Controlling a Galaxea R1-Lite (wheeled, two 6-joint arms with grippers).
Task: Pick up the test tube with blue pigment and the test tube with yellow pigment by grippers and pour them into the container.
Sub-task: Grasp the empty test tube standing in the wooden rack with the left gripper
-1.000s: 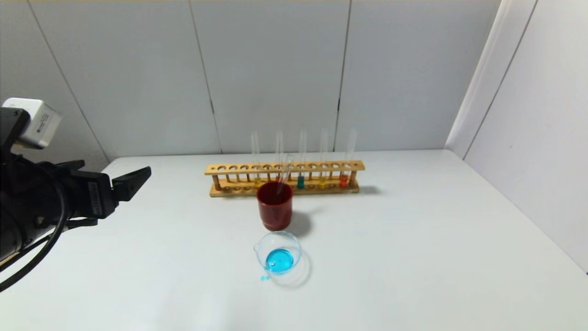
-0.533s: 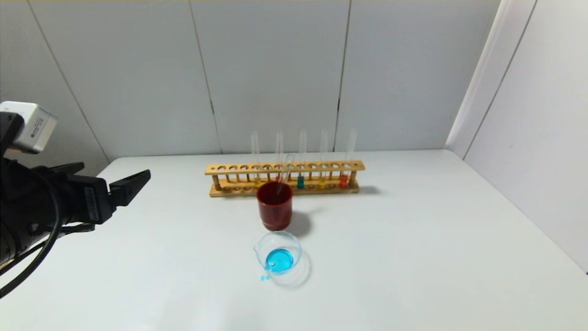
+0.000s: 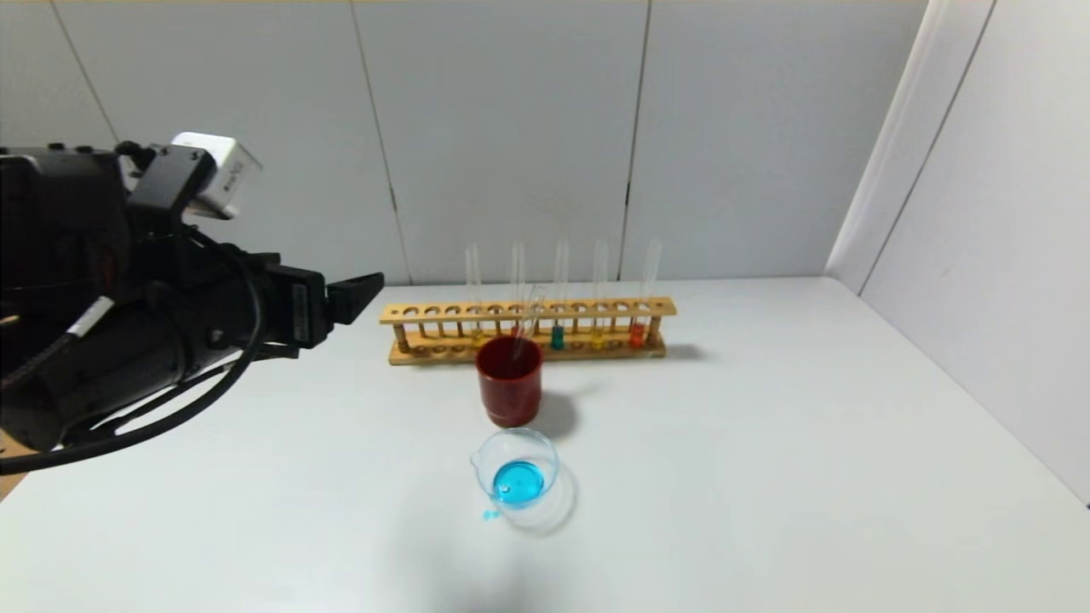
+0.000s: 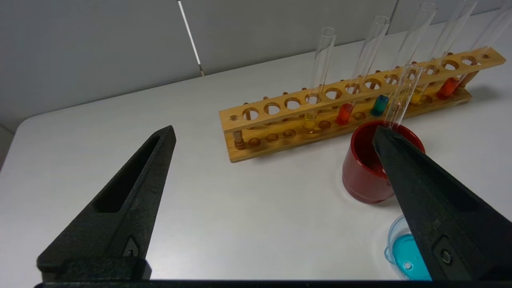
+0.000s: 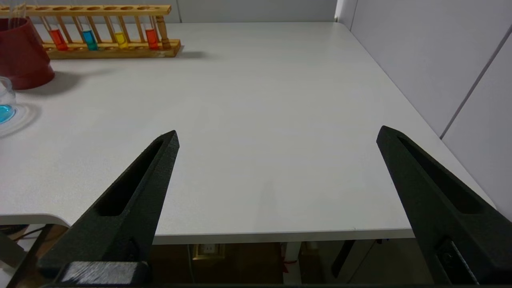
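Note:
The test tube with blue pigment (image 3: 558, 336) (image 4: 379, 105) stands upright in the wooden rack (image 3: 528, 311). Just right of it stands the test tube with yellow pigment (image 3: 598, 338) (image 4: 416, 96). The container (image 3: 517, 468), a low glass beaker, holds blue liquid and sits in front of the red cup (image 3: 509, 380). My left gripper (image 3: 353, 298) (image 4: 274, 132) hangs open and empty above the table, left of the rack. My right gripper (image 5: 278, 130) is open and empty over the table's front right edge, outside the head view.
An empty tube (image 3: 530, 319) leans inside the red cup. The rack also holds a pale yellow tube (image 4: 310, 120), a red one (image 4: 345, 113) and an orange one (image 4: 447, 87). Blue drops (image 3: 490, 513) lie beside the beaker. A wall (image 3: 979, 213) borders the table on the right.
My left arm has moved right towards the rack, its gripper still open. The tubes, cup and beaker have not moved.

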